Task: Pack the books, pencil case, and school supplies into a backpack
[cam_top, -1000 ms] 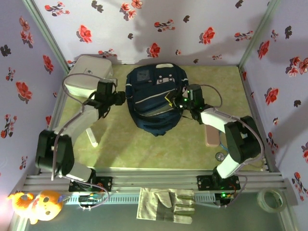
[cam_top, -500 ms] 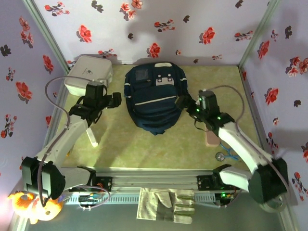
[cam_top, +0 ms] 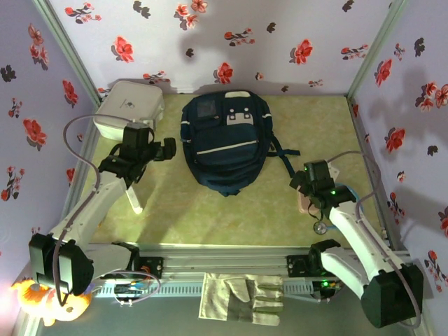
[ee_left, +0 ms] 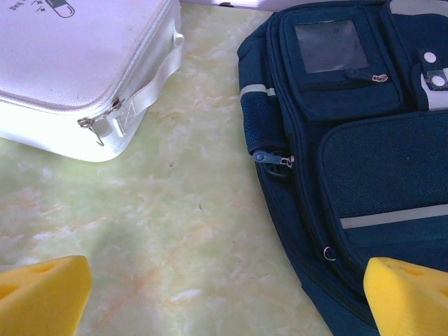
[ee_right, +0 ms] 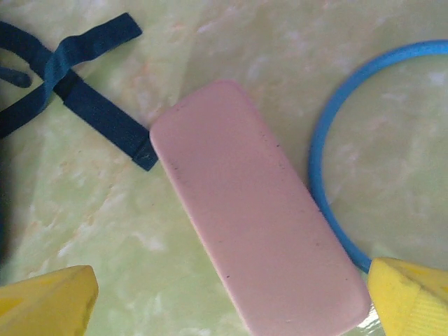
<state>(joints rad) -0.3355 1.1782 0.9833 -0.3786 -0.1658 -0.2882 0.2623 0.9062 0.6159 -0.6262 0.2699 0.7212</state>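
Both arms are drawn back from the backpack [cam_top: 227,143], which is left lying flat at 12 o'clock on the surface [cam_top: 210,210], its front pockets turned up. Within the last second the left jaws and the right jaws are released from its flanks and spread wide, with nothing held between them.

The left jaws are now parked at the bag's 9 o'clock, just clear of the fabric. Their yellow pads [ee_left: 42,294] are seen apart over bare surface, between the bag and the white zip case [cam_top: 129,105] at 10 o'clock.

The right arm is swung much further, down to 4 o'clock, where the right jaws are hung open above the pencil case [ee_right: 255,238]. The pink pouch is lying flat and slantwise between the pads, from 10 to 4 o'clock in the wrist view. A loose strap [ee_right: 84,98] meets its upper corner, and a blue ring [ee_right: 329,140] is curved just beside its long edge.

The shift is read as the handling of the bag being finished for now and the pouch being lined up as the next item. Whether the main compartment is open cannot be told.
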